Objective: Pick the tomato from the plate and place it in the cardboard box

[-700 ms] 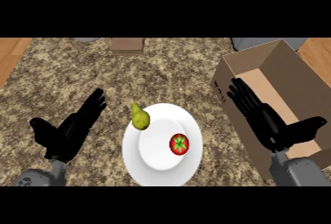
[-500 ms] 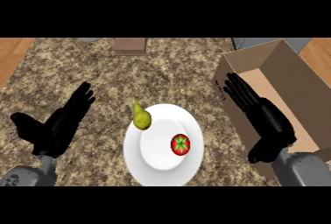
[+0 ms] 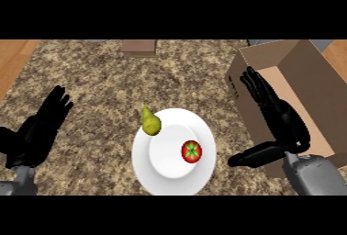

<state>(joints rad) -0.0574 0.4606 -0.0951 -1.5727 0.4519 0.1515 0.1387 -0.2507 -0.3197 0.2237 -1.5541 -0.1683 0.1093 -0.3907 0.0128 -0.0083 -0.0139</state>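
The tomato (image 3: 192,151) lay on the right half of the white plate (image 3: 163,170), green stem-star facing up, untouched by either hand. It sat toward the side of the plate nearer the box, which would keep the carry short. A green-yellow pear (image 3: 150,123) rested across the plate's far-left rim, apart from the tomato, so it probably would not get in the way of a grasp from the right.

The plate itself stood towards the near edge of the speckled counter (image 3: 102,78), about midway along it. The cardboard box (image 3: 318,87) stood open-topped at the counter's right edge, just beside the plate, its mouth up and ready to take the fruit.

The right hand (image 3: 277,114) hung over the box's left wall, fingers straight and spread, pointing towards the far edge, with the thumb stuck out towards the plate. It held nothing. I judged it was the hand meant for the pick, being the nearer one, and that it would have to swing left and down over the tomato.

The left hand (image 3: 39,131) rested by the counter's left edge, fingers straight and close together, also holding nothing, well apart from the plate.

A small brown block (image 3: 139,47) sat at the far edge.
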